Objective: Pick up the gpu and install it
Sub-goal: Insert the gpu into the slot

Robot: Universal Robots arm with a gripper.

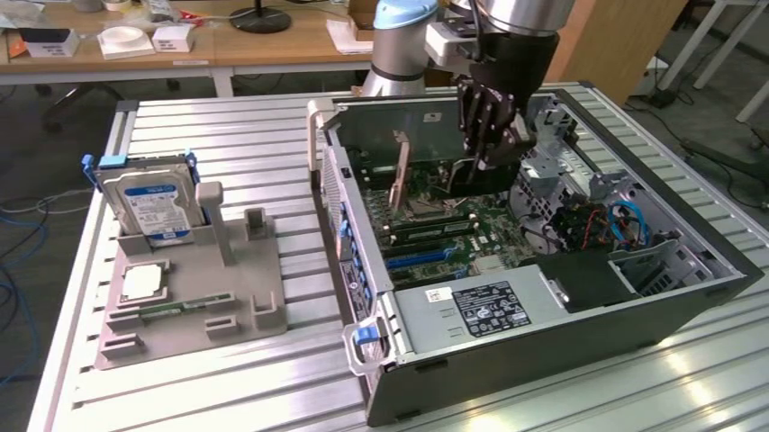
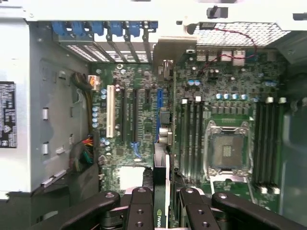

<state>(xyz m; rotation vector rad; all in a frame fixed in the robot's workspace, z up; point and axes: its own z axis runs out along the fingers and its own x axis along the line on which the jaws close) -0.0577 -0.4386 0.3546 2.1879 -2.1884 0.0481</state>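
One gripper (image 2: pixel 162 203) hangs inside the open computer case (image 1: pixel 673 306), jaws pinching the gpu (image 2: pixel 160 179) edge-on just above the green motherboard (image 2: pixel 230 96), near its blue slot (image 2: pixel 159 112)

Green logo mark, likely NVIDIA's, seen on the gpu (image 2: pixel 159 218) edge in the wrist view, printed labels on the hard drive (image 1: pixel 154 209) and power supply (image 1: pixel 481 309), text not legible

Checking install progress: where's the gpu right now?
The gpu is held edge-on in the claw inside the open PC case, over the motherboard beside the empty CPU socket.
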